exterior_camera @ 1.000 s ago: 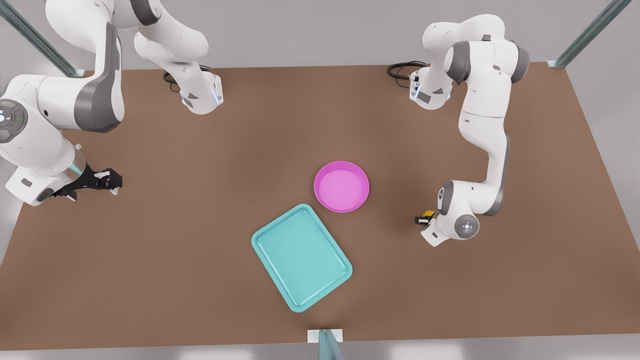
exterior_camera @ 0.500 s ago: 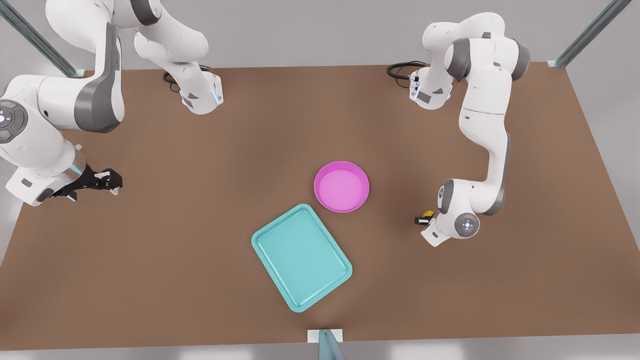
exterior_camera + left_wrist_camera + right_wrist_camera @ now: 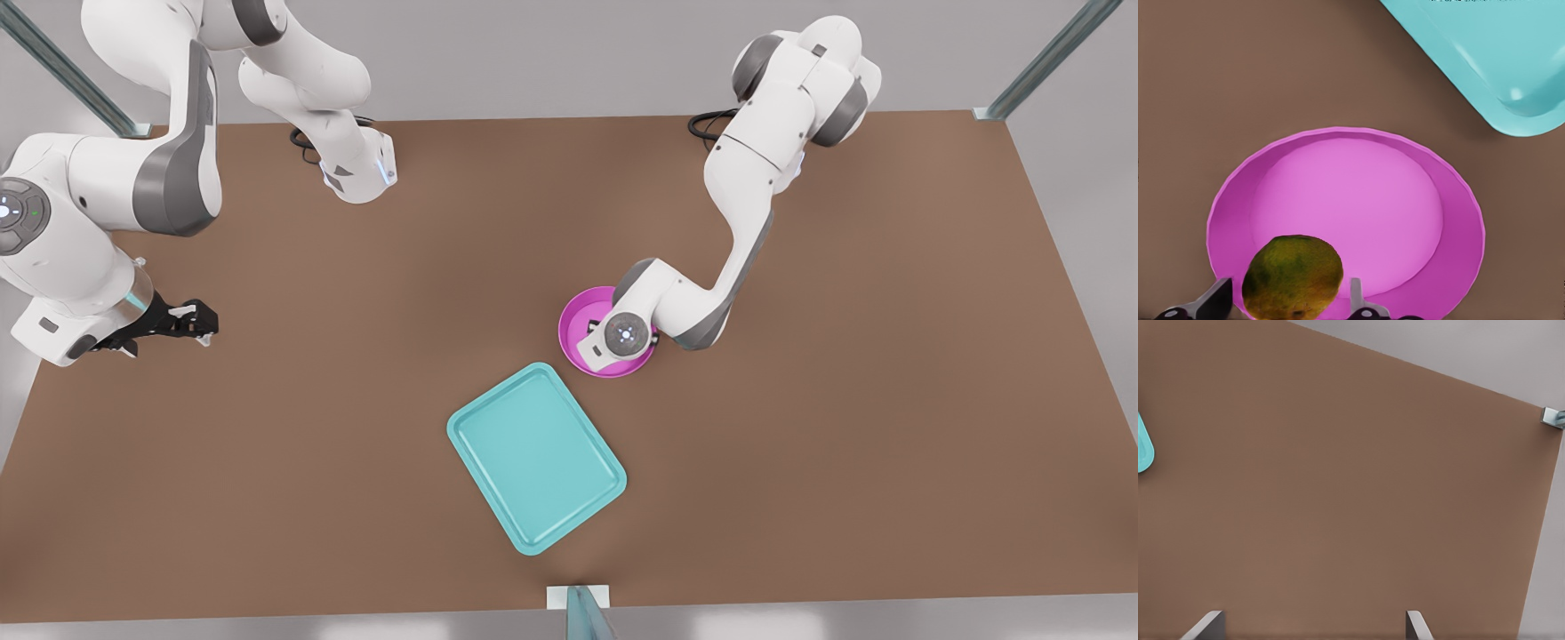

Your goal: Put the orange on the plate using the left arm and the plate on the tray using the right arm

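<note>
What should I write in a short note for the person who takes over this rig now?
Left gripper: shut on the orange, over the plate; not yet released.
Right gripper: open, waiting over bare table at the front view's left.
The plate sits on the table beside the tray, not on it.
Done: orange carried above the plate.
Left: release the orange, then the right arm moves the plate onto the tray.

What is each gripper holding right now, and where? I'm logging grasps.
The left gripper holds the orange by its sides, above the plate. The right gripper holds nothing.

Left gripper clamped, arm bent low; right gripper spread, waiting.
</note>
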{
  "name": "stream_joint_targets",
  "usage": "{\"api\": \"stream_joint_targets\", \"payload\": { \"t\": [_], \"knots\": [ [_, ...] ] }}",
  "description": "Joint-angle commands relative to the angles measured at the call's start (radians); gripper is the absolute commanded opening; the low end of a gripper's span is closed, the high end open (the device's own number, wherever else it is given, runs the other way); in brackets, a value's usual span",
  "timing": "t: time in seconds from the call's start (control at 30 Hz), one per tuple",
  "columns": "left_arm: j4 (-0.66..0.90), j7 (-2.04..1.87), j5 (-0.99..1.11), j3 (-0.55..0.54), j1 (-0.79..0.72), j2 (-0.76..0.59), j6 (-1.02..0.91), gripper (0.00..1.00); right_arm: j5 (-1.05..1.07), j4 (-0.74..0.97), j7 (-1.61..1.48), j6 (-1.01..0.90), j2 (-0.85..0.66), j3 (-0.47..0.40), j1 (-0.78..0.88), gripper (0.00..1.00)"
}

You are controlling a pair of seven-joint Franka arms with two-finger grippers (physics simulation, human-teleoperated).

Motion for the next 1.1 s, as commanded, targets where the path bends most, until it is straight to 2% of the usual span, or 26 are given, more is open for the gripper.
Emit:
{"api": "stream_joint_targets", "payload": {
  "t": [0.0,0.07,0.1,0.17,0.2,0.23,0.27,0.3,0.33,0.37,0.4,0.43,0.47,0.53,0.63,0.77,0.83,1.07],
  "knots": [
    [0.001,-0.352,0.001,0.000,0.001,-0.002,-0.020,1.00,-0.001,0.001,-0.001,-0.004,-0.001,0.000,0.000,1.00],
    [0.001,-0.343,0.008,0.013,0.001,-0.054,-0.057,1.00,-0.001,0.001,-0.001,-0.004,-0.002,0.002,0.003,1.00],
    [0.025,-0.258,0.005,0.079,0.021,-0.133,-0.224,1.00,0.001,0.001,0.001,-0.004,-0.002,0.000,0.003,1.00],
    [0.278,0.022,-0.004,0.294,0.034,-0.159,-0.611,1.00,0.007,-0.001,0.001,-0.008,-0.002,0.011,0.006,1.00],
    [0.340,0.236,-0.002,0.415,0.035,-0.176,-0.678,1.00,0.002,-0.003,0.001,-0.008,-0.001,0.012,0.037,1.00],
    [0.346,0.305,-0.002,0.477,0.040,-0.203,-0.678,1.00,0.013,-0.007,-0.013,-0.018,0.007,0.012,0.037,1.00],
    [0.348,0.431,0.002,0.506,0.041,-0.229,-0.675,1.00,0.025,-0.016,-0.042,-0.124,0.040,0.032,0.102,1.00],
    [0.345,0.467,-0.002,0.512,0.067,-0.269,-0.669,1.00,0.181,-0.021,-0.034,-0.145,0.061,0.032,0.127,1.00],
    [0.323,0.451,0.011,0.276,0.263,-0.357,-0.658,1.00,0.300,-0.012,-0.025,-0.134,0.171,0.040,0.146,1.00],
    [0.274,0.442,0.031,0.233,0.288,-0.395,-0.643,1.00,0.388,-0.015,-0.024,-0.095,0.212,0.043,0.157,1.00],
    [0.172,0.430,0.036,0.213,0.307,-0.470,-0.536,1.00,0.430,-0.019,0.005,-0.062,0.249,0.044,0.169,1.00],
    [0.115,0.433,0.039,0.213,0.308,-0.509,-0.451,1.00,0.439,-0.039,0.009,-0.064,0.274,0.044,0.210,1.00],
    [0.116,0.430,0.039,0.222,0.308,-0.524,-0.450,1.00,0.482,-0.093,0.025,-0.009,0.289,0.043,0.267,1.00],
    [0.153,0.428,0.040,0.236,0.313,-0.521,-0.523,1.00,0.510,-0.228,0.139,0.111,0.208,0.038,0.315,1.00],
    [0.180,0.425,0.040,0.236,0.311,-0.499,-0.536,1.00,0.608,-0.595,0.200,0.473,0.065,0.035,0.374,1.00],
    [0.180,0.430,0.037,0.243,0.313,-0.507,-0.603,1.00,0.629,-0.599,0.518,0.628,0.136,0.037,0.522,1.00],
    [0.180,0.427,0.039,0.248,0.313,-0.506,-0.606,1.00,0.723,-0.526,0.636,0.648,0.234,0.037,0.560,1.00],
    [0.180,0.425,0.039,0.248,0.313,-0.499,-0.632,1.00,0.811,-0.449,0.691,0.817,0.389,0.038,0.670,1.00]
  ]
}}
